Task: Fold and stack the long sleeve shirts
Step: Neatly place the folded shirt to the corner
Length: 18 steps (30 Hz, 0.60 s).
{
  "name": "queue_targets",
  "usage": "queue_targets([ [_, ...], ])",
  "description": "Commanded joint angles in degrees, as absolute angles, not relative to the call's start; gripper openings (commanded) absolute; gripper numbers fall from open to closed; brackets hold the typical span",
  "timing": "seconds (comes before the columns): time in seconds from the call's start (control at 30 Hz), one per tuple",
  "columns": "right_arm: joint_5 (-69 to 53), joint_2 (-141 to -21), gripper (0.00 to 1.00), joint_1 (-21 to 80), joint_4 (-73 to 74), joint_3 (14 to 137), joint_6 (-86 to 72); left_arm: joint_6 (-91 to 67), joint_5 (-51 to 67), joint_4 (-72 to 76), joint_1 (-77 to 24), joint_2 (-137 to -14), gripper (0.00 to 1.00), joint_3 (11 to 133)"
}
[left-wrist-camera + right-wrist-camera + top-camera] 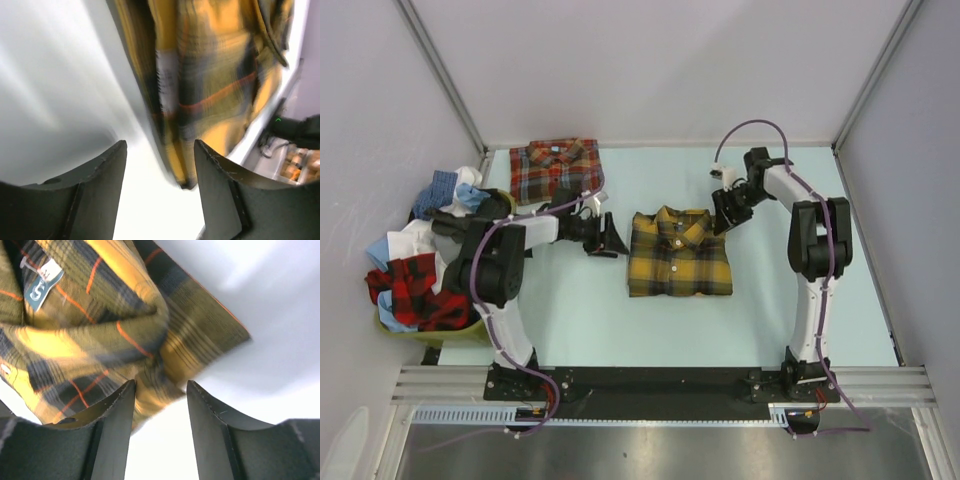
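The yellow-and-black plaid shirt [678, 252] lies folded, collar to the back, in the middle of the table. It also shows in the left wrist view [210, 80] and in the right wrist view [100, 325]. The red-orange plaid shirt [556, 168] lies folded at the back left. My left gripper [612, 238] is open and empty just left of the yellow shirt, near its back left corner. My right gripper [723, 212] is open and empty beside the shirt's back right corner. In the right wrist view the corner of the shirt lies just ahead of the fingers [120, 415].
A yellow-green basket [470, 330] at the left edge holds several crumpled clothes, red plaid, blue and white. White enclosure walls stand at the back and both sides. The arm bases sit on a black rail [650, 382] at the near edge.
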State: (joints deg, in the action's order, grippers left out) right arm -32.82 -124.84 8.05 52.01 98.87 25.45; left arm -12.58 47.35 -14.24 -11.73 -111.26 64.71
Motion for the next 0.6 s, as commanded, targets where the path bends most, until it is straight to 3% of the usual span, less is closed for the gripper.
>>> queue_targets([
  [0.0, -36.4, -111.6, 0.51, 6.1, 48.6, 94.5, 29.4, -25.9, 49.1, 1.5, -10.4, -100.4, 0.61, 54.2],
  [0.17, -38.7, -98.6, 0.47, 12.2, 39.1, 83.1, 35.4, -27.2, 46.0, 1.0, -7.8, -93.3, 0.61, 49.0],
  [0.23, -38.5, -94.3, 0.43, 19.1, 34.4, 77.2, 37.3, -26.9, 43.9, 0.4, -7.8, -92.5, 0.61, 48.3],
  [0.43, -32.2, -92.3, 0.4, 39.8, 17.4, 65.7, 39.3, -26.0, 37.0, -7.2, -7.5, -91.4, 0.62, 47.4],
  [0.57, -27.0, -94.8, 0.39, 48.4, 7.0, 59.8, 41.0, -24.7, 37.4, -9.1, -6.3, -90.8, 0.62, 47.3],
])
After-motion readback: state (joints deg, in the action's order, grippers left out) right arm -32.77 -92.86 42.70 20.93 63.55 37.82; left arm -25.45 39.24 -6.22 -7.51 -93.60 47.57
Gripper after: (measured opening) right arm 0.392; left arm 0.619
